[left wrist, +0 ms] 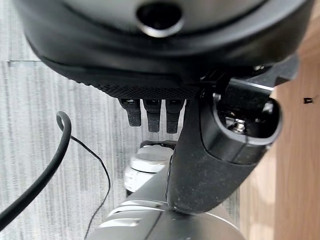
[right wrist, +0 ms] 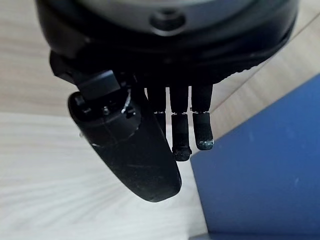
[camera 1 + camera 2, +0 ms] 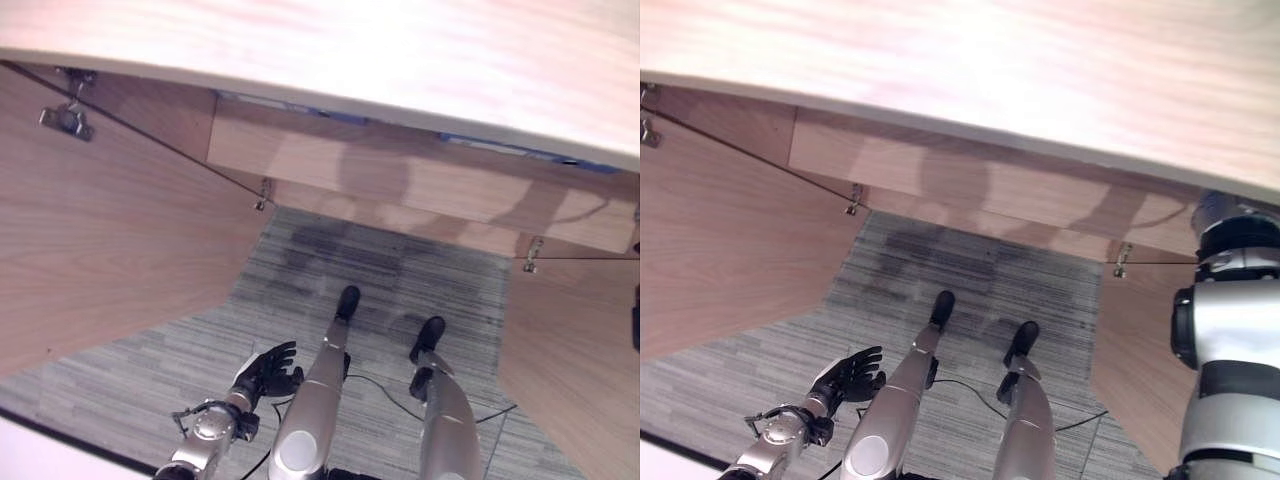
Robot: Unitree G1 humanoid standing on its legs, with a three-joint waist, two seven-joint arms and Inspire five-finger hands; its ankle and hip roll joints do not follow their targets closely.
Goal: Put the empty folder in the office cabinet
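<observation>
the wooden cabinet (image 3: 420, 70) is spanning the head views, its top pale, both doors (image 3: 90, 240) swinging open over grey striped carpet (image 3: 160, 370). the left hand (image 3: 268, 372) is hanging low by the floor, fingers released and grasping nothing. the right hand (image 2: 150, 125) is hovering with closed fingers (image 2: 202, 131) just beside the blue folder (image 2: 265, 170), which is lying on the pale wood surface (image 2: 60, 190).
</observation>
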